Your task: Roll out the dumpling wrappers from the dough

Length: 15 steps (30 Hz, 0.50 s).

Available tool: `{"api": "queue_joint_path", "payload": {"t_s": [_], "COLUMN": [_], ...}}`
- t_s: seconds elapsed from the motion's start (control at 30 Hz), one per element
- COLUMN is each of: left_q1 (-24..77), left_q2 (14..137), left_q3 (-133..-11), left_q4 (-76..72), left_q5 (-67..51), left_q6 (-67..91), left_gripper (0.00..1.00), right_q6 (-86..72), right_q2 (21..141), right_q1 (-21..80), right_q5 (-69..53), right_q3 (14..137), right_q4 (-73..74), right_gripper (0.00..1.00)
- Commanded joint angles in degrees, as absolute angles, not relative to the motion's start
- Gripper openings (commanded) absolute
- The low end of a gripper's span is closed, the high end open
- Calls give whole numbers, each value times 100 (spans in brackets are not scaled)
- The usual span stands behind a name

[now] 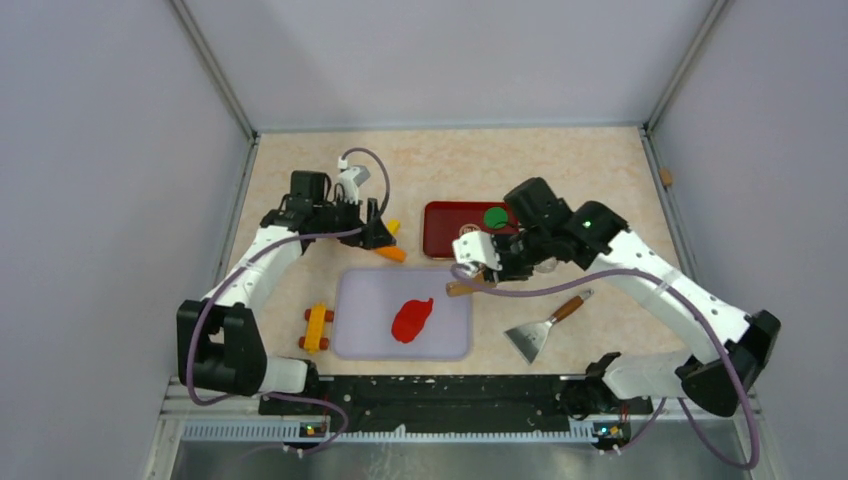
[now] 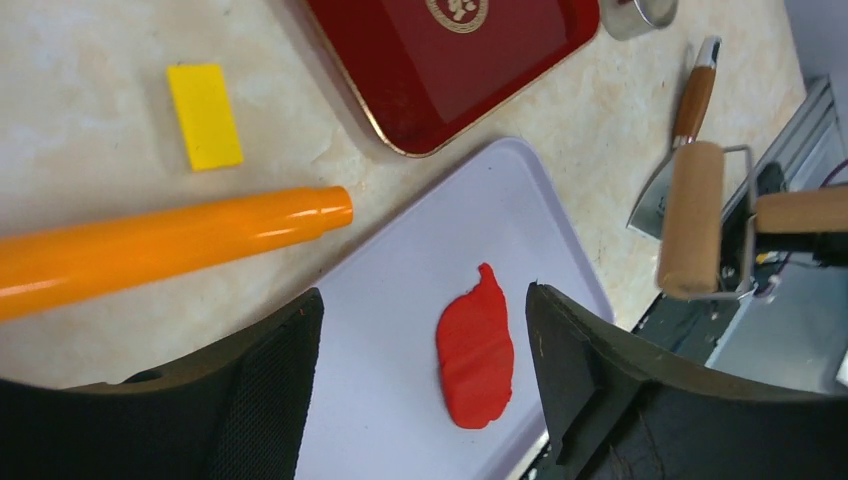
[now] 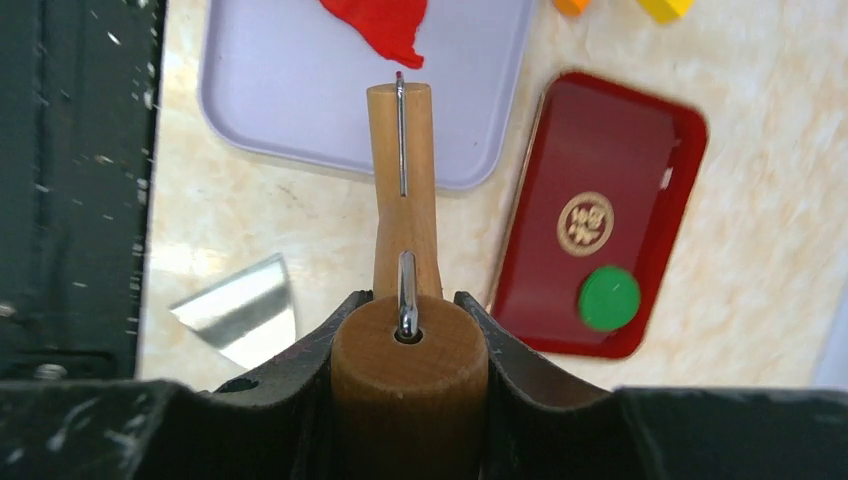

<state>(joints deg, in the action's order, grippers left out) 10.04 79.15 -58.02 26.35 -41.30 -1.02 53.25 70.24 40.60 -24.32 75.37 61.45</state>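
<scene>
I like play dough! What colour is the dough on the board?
Bright red; the dough shows best in the left wrist view.

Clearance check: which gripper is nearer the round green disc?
Right. Right gripper, holding a wooden roller, is just near-left of the round green disc; left gripper is far left, past the red rectangular tray.

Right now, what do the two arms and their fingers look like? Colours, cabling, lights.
Both the left arm and right arm have white links with black joints and bases. A purple cable loops along each. The right arm shows a green light on one joint. The left fingers and right fingers are black, broad and curved.
</scene>
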Motion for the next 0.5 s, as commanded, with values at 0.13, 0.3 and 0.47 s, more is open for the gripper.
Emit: {"api": "queue_joint_path", "payload": {"t_s": [0.13, 0.3, 0.47], "left_q1": [596, 422, 273], "left_q2": [7874, 7923, 8033], "left_q3": [-5679, -5554, -5394], "left_q4": [3304, 3787, 3818], "left_q5": [-3043, -2369, -2071], "left_q6": [973, 728, 738], "left_gripper": [75, 72, 72], "right_q6": [7807, 8374, 8471], "right_q2": [7852, 8310, 8671], "right_q1": [5467, 5910, 6232], "right_q5": [-1692, -1583, -1615], "right_q3": [7605, 7497, 7499], "right_q4": [4975, 4713, 4470], "right_gripper": [0, 0, 0]}}
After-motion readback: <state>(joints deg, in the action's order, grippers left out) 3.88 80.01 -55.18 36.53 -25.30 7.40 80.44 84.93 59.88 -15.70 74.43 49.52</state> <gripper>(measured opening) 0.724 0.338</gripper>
